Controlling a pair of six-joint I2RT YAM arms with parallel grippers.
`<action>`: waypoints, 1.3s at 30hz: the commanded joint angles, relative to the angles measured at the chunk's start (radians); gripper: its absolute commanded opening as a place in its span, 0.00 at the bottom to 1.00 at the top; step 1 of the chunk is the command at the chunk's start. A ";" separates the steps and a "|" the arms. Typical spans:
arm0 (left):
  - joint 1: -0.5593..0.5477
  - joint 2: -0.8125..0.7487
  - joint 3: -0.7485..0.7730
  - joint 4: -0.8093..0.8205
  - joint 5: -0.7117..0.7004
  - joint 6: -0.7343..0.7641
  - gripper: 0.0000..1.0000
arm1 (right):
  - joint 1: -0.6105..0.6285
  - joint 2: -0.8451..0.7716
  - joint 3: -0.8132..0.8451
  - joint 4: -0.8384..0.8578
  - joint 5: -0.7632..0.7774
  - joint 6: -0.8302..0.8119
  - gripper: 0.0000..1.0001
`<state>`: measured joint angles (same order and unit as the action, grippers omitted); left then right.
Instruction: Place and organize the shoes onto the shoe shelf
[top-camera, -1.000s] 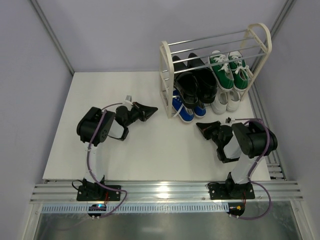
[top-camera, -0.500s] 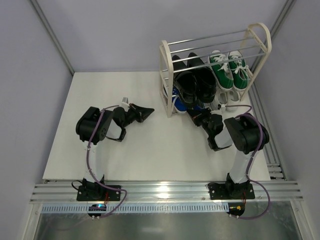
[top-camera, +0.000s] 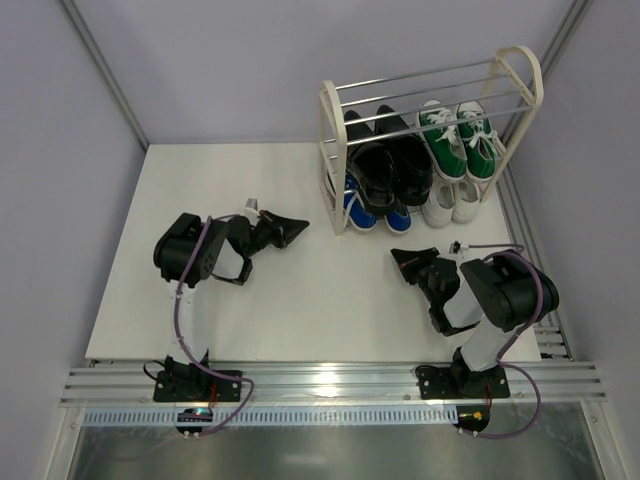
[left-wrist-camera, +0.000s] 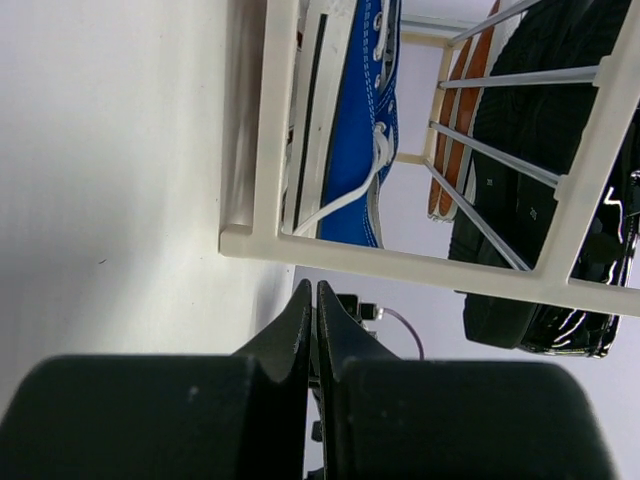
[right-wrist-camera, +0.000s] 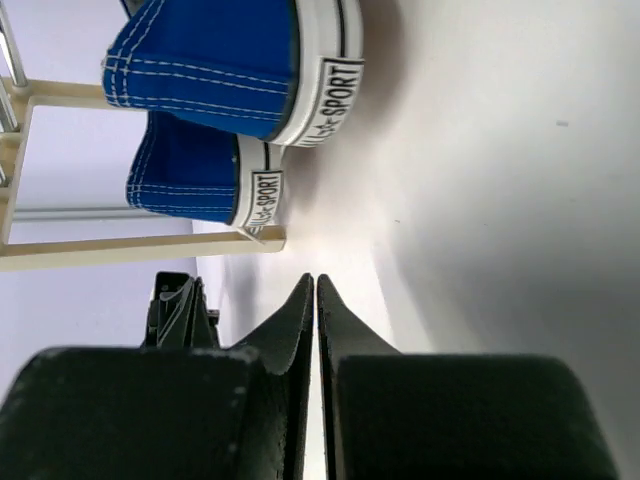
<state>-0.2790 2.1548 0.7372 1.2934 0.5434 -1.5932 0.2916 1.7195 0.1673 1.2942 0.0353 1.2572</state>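
Both pincers are pressed together: the left pincer (top-camera: 298, 222) hangs low over the worktop (top-camera: 190, 180) just left of the shelf (top-camera: 327, 140), the right pincer (top-camera: 398, 257) on its near side. At the far right, the shelf holds black shoes (top-camera: 385, 165) and green sneakers (top-camera: 460, 140) on top, blue sneakers (top-camera: 372, 213) and white sneakers (top-camera: 452, 203) below.

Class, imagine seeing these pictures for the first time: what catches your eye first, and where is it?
The cream shoe shelf at the table's far right draws the eye first, full of shoes: black shoes and green sneakers above, blue sneakers and white sneakers below. In front of it, the left gripper and the right gripper are both shut, holding nothing.
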 joint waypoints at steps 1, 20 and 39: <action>0.001 0.013 -0.010 0.248 0.015 -0.004 0.00 | -0.020 -0.066 -0.060 0.120 0.123 -0.025 0.04; 0.001 -0.010 -0.013 0.231 0.023 0.002 0.00 | -0.161 0.107 0.213 0.119 -0.014 -0.044 0.04; 0.001 -0.006 -0.021 0.250 0.023 -0.008 0.00 | -0.101 0.180 0.201 0.228 -0.081 0.011 0.04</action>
<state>-0.2790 2.1620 0.7284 1.2938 0.5518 -1.5986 0.1967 1.9182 0.3939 1.3010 -0.0605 1.2819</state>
